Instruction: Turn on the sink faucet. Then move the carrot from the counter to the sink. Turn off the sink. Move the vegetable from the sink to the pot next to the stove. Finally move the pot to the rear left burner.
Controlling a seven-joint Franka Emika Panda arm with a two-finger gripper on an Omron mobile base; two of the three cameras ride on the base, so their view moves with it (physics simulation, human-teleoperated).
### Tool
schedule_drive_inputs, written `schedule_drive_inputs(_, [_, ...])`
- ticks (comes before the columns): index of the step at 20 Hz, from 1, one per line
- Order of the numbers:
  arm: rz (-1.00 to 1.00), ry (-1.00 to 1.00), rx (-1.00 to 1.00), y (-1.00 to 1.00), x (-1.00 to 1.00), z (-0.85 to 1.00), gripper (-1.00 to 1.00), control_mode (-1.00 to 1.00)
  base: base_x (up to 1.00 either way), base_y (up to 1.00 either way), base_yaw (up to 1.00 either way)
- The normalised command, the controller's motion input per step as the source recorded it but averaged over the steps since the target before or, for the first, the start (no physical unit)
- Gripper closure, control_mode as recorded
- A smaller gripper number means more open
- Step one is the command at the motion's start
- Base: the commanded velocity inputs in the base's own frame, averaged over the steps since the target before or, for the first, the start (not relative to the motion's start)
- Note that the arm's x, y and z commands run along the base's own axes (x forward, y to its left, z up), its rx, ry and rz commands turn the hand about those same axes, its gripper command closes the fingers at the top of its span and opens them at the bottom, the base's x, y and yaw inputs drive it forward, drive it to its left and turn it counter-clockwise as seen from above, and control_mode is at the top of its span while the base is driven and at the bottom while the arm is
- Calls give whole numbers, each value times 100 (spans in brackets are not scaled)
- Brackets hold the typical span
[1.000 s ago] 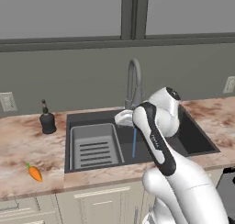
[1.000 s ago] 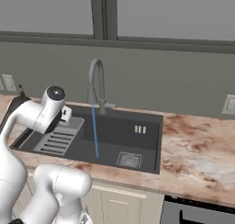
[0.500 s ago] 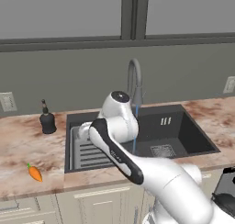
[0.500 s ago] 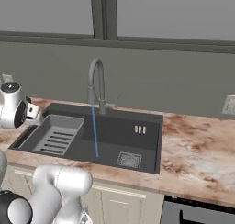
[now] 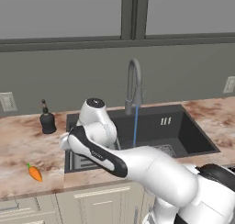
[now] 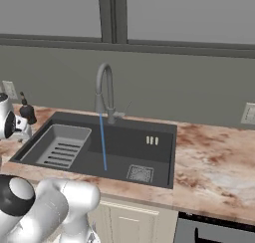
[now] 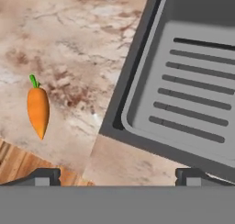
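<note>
One counter (image 5: 23, 149), one sink (image 6: 149, 157) set in it with a single slotted rack (image 7: 193, 94) in its left half, and one faucet (image 5: 134, 83) running a thin blue stream. One soap bottle (image 5: 47, 120) stands far left of the basin; in my hand view it is cut off at the top edge. One carrot (image 7: 37, 109) lies on the counter, left of the sink and well apart from it. My gripper (image 7: 118, 175) is spread wide and empty, its tips barely showing above the sink's near-left corner.
</note>
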Motion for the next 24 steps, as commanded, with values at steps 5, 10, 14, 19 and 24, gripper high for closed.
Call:
schedule_drive_inputs(5, [14, 7, 0, 56, 0, -19, -100, -100, 0, 0, 0])
schedule_drive_inputs(10, [8, 7, -2, 60, 0, -10, -100, -100, 0, 0, 0])
schedule_drive_inputs(14, [2, 10, -6, 66, 0, -13, -100, -100, 0, 0, 0])
schedule_drive_inputs(19, [0, 13, -9, 57, 0, -19, -100, -100, 0, 0, 0])
schedule_drive_inputs(24, [0, 11, -10, 41, 0, -28, -100, -100, 0, 0, 0])
